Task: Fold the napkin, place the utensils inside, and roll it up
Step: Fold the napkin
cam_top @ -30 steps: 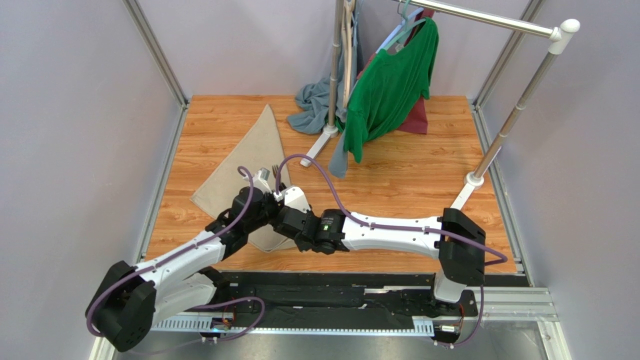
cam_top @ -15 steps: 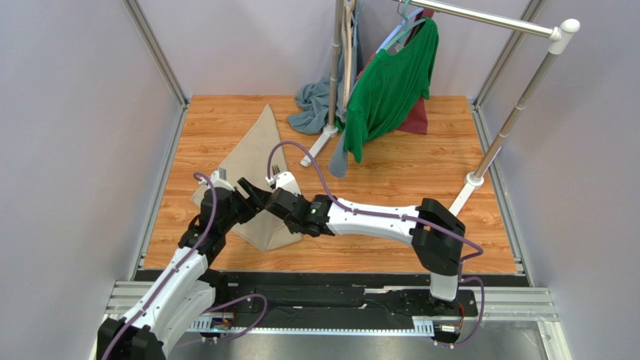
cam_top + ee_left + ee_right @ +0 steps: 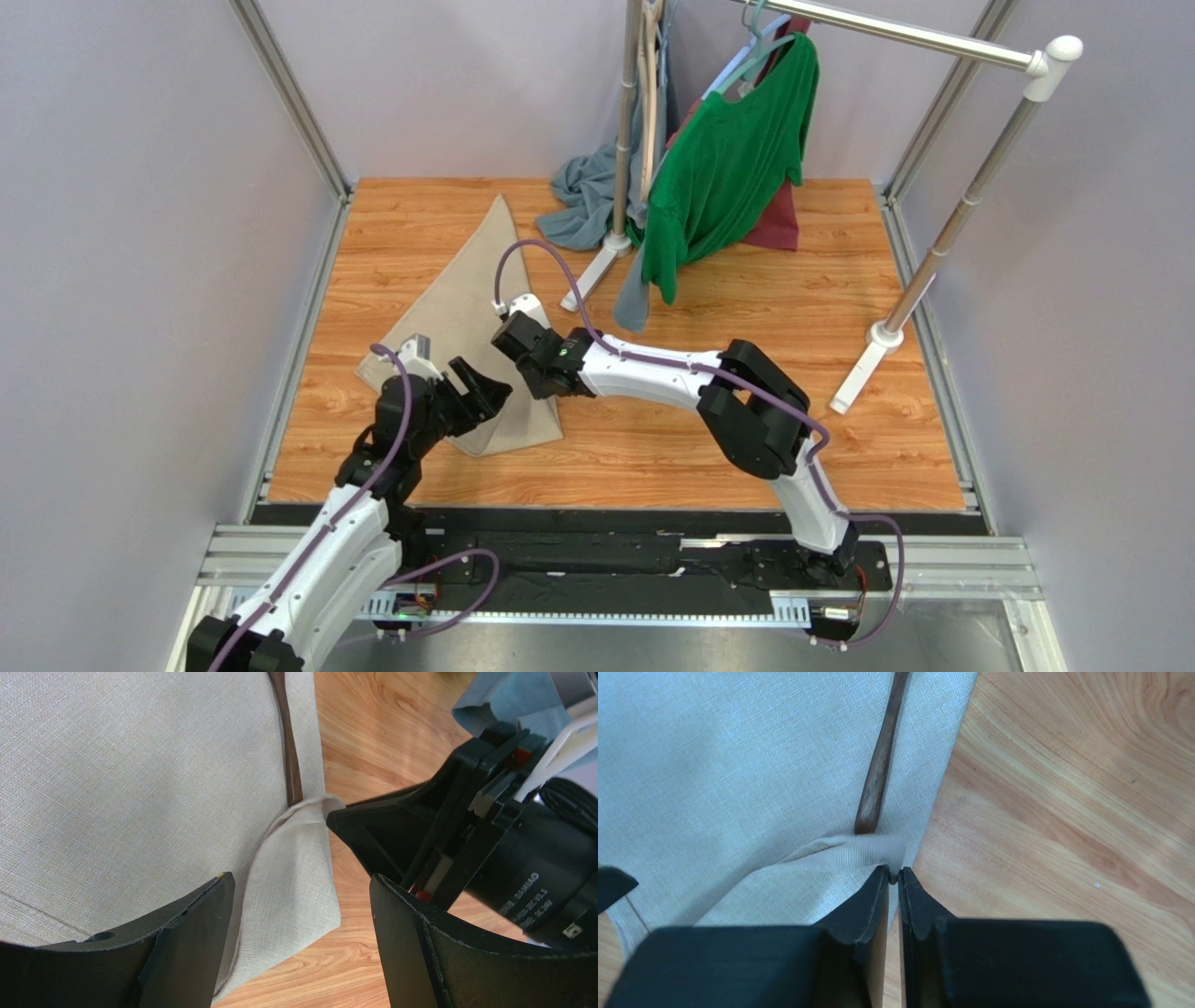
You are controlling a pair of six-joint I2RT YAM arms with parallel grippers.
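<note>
Napkin (image 3: 470, 287) lies on the table's (image 3: 730, 364) left half. The fork (image 3: 881, 766) lies along its right edge, handle under the folded corner. Right gripper (image 3: 894, 875): jaws a slit apart at that corner, likely tucking; we cannot tell if it grips. Left gripper (image 3: 300, 879): wide, empty, hovering.

The left arm (image 3: 334, 539) and right arm (image 3: 659, 378) share one build: smooth white link shells between bulky black joint housings, each with a loose purple cable (image 3: 514, 248). The left tool (image 3: 300, 878) and right tool (image 3: 894, 875) have matte black wedge fingers (image 3: 182, 945). The right tool's black cylindrical body carries white lettering (image 3: 523, 890) and small red parts.
</note>
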